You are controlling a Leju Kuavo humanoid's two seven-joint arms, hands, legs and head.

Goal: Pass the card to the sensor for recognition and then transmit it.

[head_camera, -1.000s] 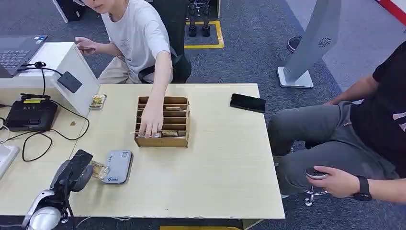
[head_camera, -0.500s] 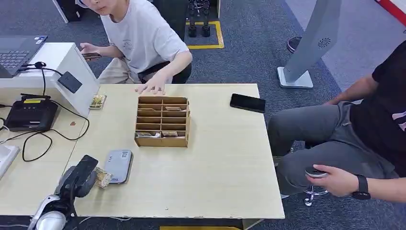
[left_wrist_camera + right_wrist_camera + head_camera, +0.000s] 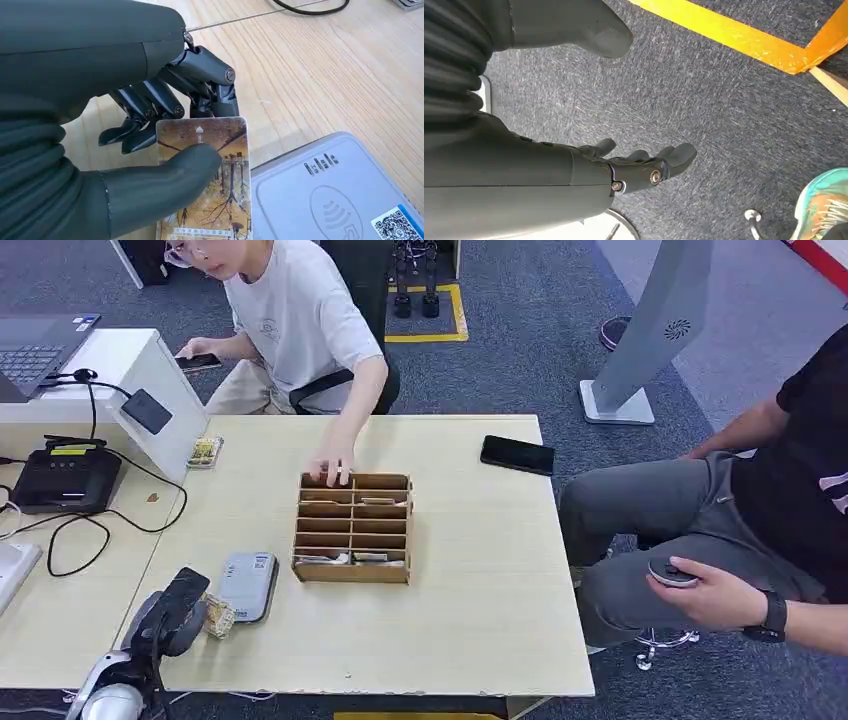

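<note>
While the left robot hand [image 3: 150,145] pinches the card [image 3: 207,180] between thumb and fingers, card sits just beside the grey sensor [image 3: 247,586] on the surface [image 3: 480,580]. Right robot hand [image 3: 634,165] hangs over carpet, fingers spread, holding nothing. A person's hand [image 3: 331,468] touches the wooden organizer [image 3: 353,528].

No text is legible; the sensor [image 3: 340,200] bears a QR code.

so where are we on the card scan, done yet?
Pickup looks done: the left hand pinches the card just beside the grey reader. Whether it has registered can't be told. Left: setting it down. The right hand hangs open over carpet.
</note>
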